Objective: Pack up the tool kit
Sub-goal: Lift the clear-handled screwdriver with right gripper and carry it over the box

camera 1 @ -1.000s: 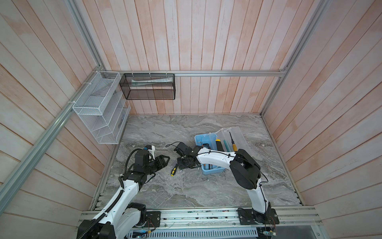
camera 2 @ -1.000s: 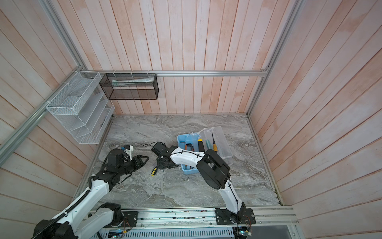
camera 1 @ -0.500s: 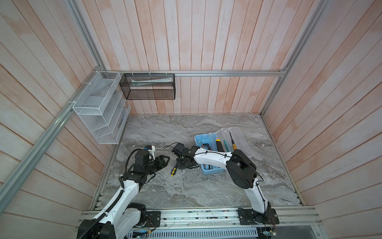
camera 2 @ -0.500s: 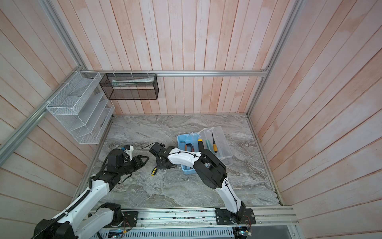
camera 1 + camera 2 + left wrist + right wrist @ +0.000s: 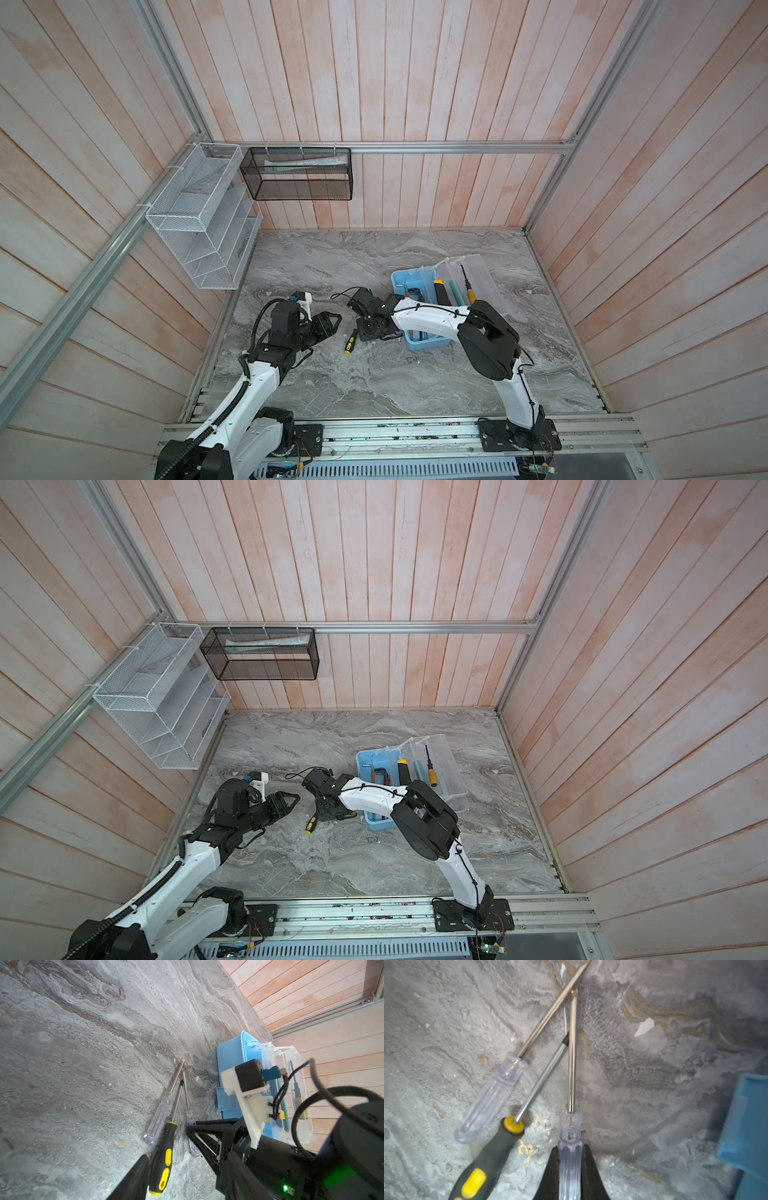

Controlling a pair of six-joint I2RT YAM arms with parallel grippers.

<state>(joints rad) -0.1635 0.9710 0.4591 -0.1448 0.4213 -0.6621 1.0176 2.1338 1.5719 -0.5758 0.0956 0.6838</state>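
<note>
Light-blue plastic is what I look for first: the tool kit [image 5: 400, 282] sits on the bench [image 5: 374, 386], right of centre in both top views [image 5: 365, 762]. Its long axis runs from the back wall toward the near rail, with the near end swung slightly to the right. The clear lid [image 5: 482, 270] is open, folded out along the right long side. Tools lie lengthwise in it, among them a yellow-handled driver [image 5: 470, 296] whose tip points at the back wall. The latch side [image 5: 226, 1099] faces left, toward the loose screwdrivers. My right arm [image 5: 428, 322] reaches across the case and hides part of its near end.

The right jaws are clamped on the handle of the slim clear-handled screwdriver [image 5: 569, 1132], which lies on the bench just left of the case. Beside it lie a thicker clear-handled screwdriver [image 5: 490, 1097] and a black-and-yellow screwdriver [image 5: 492, 1157]. Their three shafts fan in toward one point, and the slim one's tip meets the thicker one's shaft.

The left jaws stand apart near the butt of the black-and-yellow handle [image 5: 164, 1157], which shows between them in the left wrist view. I cannot tell whether they touch it.

The bench is grey and marbled. Pale pinkish wood planks [image 5: 415, 83] wall it on three sides, crossed by an aluminium rail [image 5: 457, 146]. A white wire-mesh rack [image 5: 199, 216] hangs on the left wall and a black mesh basket [image 5: 297, 189] on the back one.
</note>
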